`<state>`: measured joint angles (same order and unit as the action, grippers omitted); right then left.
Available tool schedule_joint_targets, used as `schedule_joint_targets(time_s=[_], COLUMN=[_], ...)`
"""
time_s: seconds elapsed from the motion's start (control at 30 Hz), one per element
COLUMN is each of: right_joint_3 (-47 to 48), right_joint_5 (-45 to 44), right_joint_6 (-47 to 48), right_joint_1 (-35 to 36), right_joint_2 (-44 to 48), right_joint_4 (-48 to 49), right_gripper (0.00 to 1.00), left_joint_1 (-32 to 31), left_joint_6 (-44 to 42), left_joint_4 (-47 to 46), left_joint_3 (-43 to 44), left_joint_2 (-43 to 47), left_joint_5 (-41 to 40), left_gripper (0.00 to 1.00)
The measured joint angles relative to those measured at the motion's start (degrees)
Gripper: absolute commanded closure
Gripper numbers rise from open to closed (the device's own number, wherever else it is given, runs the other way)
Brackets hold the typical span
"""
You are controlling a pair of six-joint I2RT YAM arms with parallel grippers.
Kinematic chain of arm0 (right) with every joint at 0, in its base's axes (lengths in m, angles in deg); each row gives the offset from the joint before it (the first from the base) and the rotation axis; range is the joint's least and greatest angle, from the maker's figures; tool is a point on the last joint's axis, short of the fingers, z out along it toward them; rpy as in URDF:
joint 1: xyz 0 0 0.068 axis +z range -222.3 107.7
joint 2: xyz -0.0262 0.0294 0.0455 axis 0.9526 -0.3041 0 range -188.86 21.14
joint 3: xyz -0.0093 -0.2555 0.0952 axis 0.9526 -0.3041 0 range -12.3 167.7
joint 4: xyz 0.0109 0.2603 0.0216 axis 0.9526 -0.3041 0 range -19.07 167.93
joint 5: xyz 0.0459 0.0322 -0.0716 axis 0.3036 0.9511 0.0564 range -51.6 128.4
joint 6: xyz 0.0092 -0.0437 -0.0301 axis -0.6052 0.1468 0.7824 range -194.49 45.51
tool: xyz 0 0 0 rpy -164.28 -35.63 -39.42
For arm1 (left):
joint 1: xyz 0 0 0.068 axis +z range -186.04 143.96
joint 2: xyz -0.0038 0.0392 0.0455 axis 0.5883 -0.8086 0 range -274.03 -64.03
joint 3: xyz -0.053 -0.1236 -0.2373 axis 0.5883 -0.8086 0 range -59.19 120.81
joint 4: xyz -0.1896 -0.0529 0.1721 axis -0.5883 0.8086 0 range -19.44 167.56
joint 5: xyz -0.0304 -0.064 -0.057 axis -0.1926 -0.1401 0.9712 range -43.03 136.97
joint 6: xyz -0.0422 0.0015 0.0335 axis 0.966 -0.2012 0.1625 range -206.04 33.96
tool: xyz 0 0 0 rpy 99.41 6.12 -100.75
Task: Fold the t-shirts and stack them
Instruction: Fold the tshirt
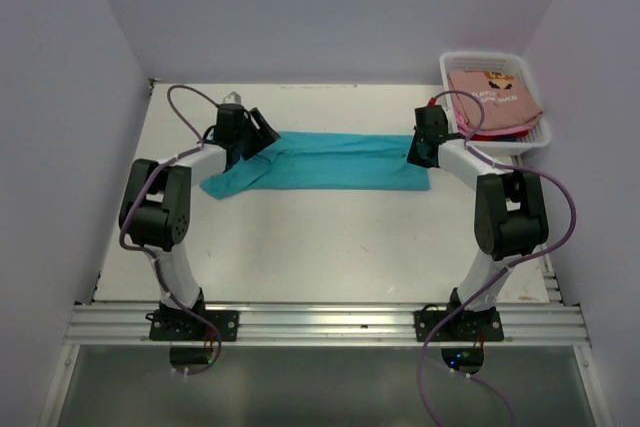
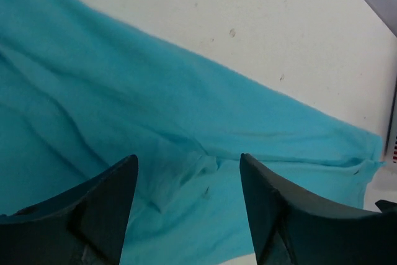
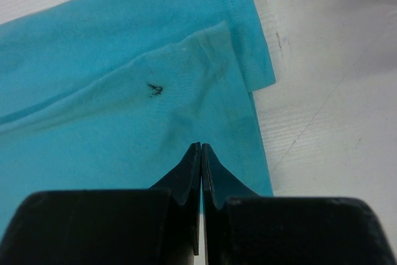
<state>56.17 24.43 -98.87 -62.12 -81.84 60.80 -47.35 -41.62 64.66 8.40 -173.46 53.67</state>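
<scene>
1. The left arm (image 1: 195, 159) reaches in over the left end of the teal shirt (image 1: 335, 162). The left jaws stand apart and low over the cloth, either side of a small ridge of wrinkles (image 2: 186, 175). I read that as lining up to pinch this end, as nothing is gripped yet.
2. The teal shirt (image 2: 124, 110) lies across the back middle of the white surface (image 1: 330, 247) as a long, narrow band running from one arm to the other. One corner (image 1: 225, 185) trails out towards the front left. It looks already doubled lengthwise, which would explain an arm at each end: the next fold probably brings the short ends together.
3. The right arm (image 1: 470, 159) sits at the shirt's right edge. The right jaws are pressed together, tips just above the hemmed corner (image 3: 229, 72), where one layer overlaps another. The cloth there lies flat, and I see none caught between them, so I judge they are steadying or hovering rather than holding.
4. Furthest right, the white basket (image 1: 447, 65) stands at the back corner, well clear of the teal shirt. A pink shirt (image 1: 492, 95) lies on top with red and blue edges (image 1: 500, 132) beneath, apparently waiting their turn.
</scene>
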Motion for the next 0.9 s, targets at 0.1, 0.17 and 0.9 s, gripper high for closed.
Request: schedule_joint_targets(time_s=[0.1,0.17,0.9], right_joint_3=[0.00,0.00,-0.35], right_joint_5=[0.00,0.00,-0.02], right_joint_6=[0.00,0.00,0.00], right_joint_1=[0.00,0.00,0.00], right_joint_2=[-0.02,0.00,0.00], right_joint_4=[0.00,0.00,-0.02], right_gripper=[1.00,1.00,1.00], left_joint_1=[0.00,0.02,1.07], left_joint_6=[1.09,1.60,5.55], left_joint_4=[2.21,2.86,1.68], left_joint_3=[-5.55,-8.13,-9.09], left_joint_2=[6.40,10.29,4.46], left_joint_5=[-2.34,-3.23,-2.27], left_gripper=[0.19,0.19,0.27])
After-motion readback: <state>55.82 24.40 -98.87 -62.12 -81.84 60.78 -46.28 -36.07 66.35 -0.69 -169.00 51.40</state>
